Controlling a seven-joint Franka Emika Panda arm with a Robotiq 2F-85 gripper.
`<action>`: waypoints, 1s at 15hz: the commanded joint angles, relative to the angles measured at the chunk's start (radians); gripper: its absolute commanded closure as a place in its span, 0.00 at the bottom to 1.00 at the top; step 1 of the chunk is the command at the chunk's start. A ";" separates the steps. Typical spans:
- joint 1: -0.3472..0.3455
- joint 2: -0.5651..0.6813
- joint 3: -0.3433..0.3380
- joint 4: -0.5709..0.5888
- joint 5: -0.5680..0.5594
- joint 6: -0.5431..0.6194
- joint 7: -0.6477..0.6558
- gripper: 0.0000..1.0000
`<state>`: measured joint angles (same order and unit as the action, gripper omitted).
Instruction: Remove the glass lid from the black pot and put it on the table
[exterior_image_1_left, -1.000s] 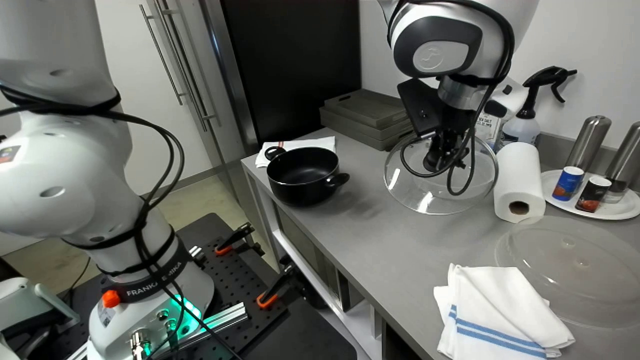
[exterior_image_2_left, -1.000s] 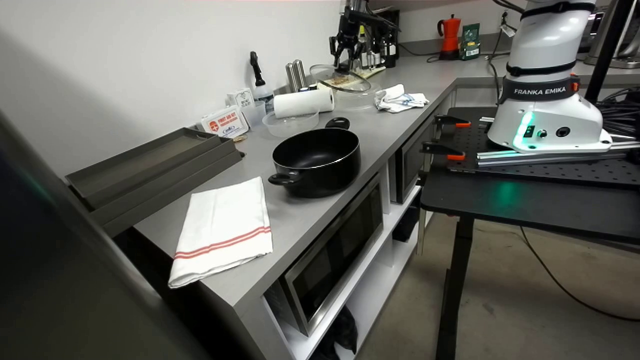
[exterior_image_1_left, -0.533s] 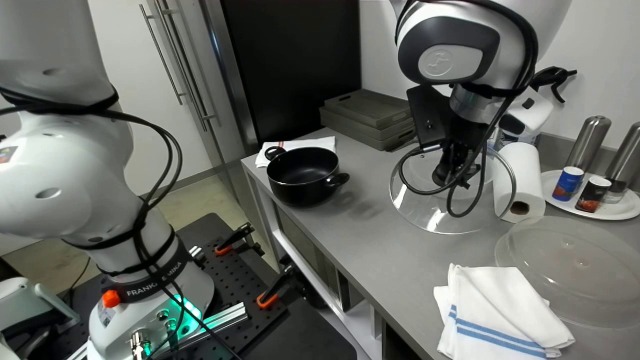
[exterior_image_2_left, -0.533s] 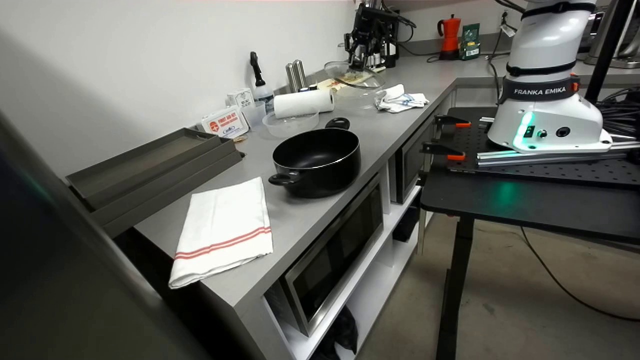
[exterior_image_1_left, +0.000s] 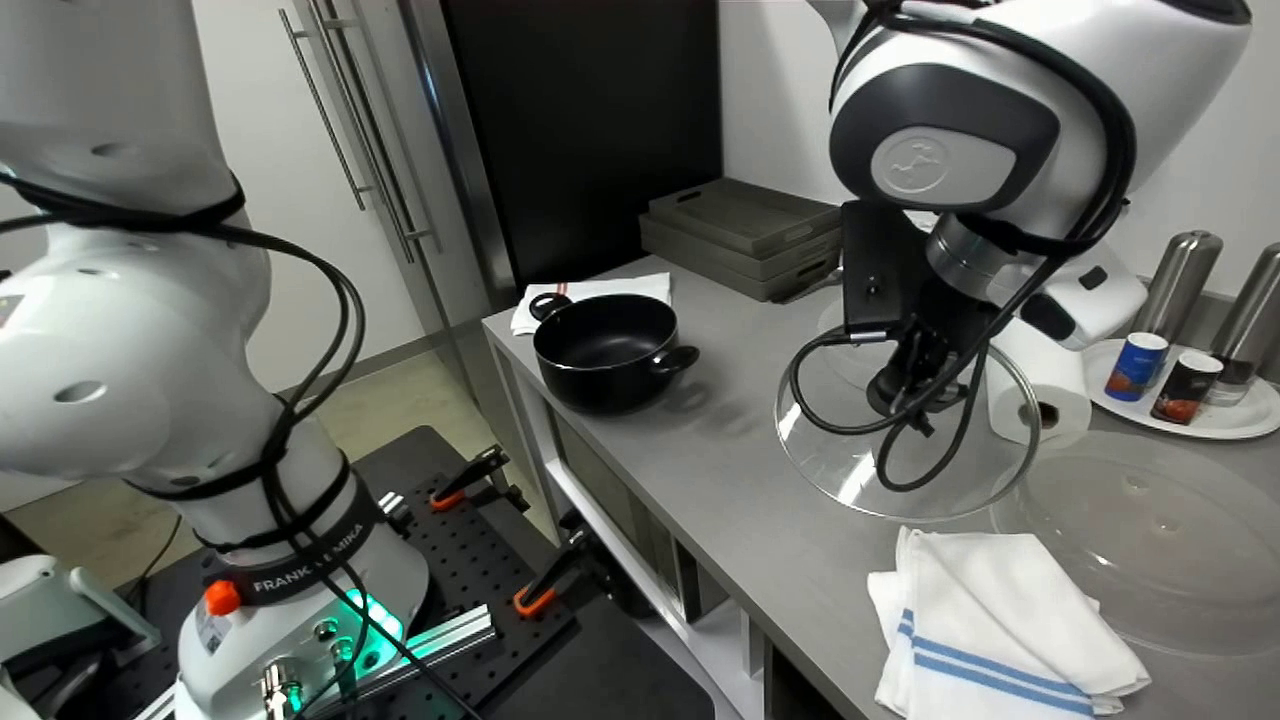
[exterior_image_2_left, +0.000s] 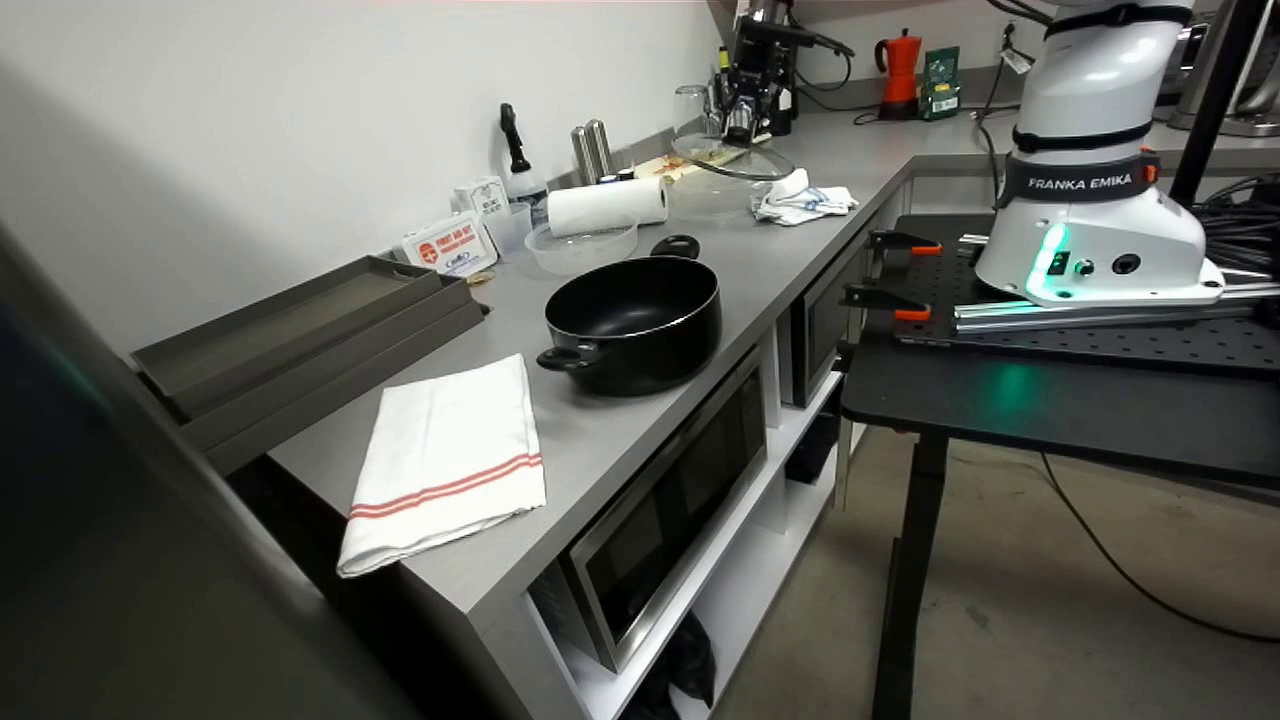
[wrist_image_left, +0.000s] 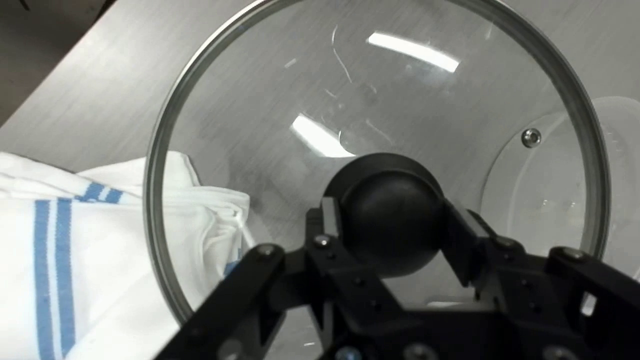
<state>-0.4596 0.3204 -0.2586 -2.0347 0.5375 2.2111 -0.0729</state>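
I get shiny metal-rimmed glass lid (wrist_image_left: 395, 125) ctr of my wrist view; in an ext. view, glossy pot (exterior_image_1_left: 605, 380) ctr, matt table (exterior_image_1_left: 720, 470), cloth towel (exterior_image_1_left: 1000, 620) lwr R.

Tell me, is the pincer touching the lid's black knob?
Touching. The wrist view shows it: the pincer has a finger against each side of the knob on the lid, with no gap between.

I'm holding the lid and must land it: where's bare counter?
Best bare patch: the counter's front stretch between the black pot and the blue-striped towel; it likely fits the lid. A narrower one separates pot and grey trays. Crowded: around the paper-towel roll, larger clear dish and white plate.
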 joint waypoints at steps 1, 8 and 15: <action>-0.025 0.101 -0.008 0.120 0.021 -0.100 0.059 0.74; -0.073 0.204 -0.016 0.194 -0.004 -0.167 0.124 0.74; -0.041 0.169 -0.024 0.151 -0.056 -0.172 0.161 0.74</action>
<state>-0.5295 0.5304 -0.2774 -1.8719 0.5196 2.0726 0.0455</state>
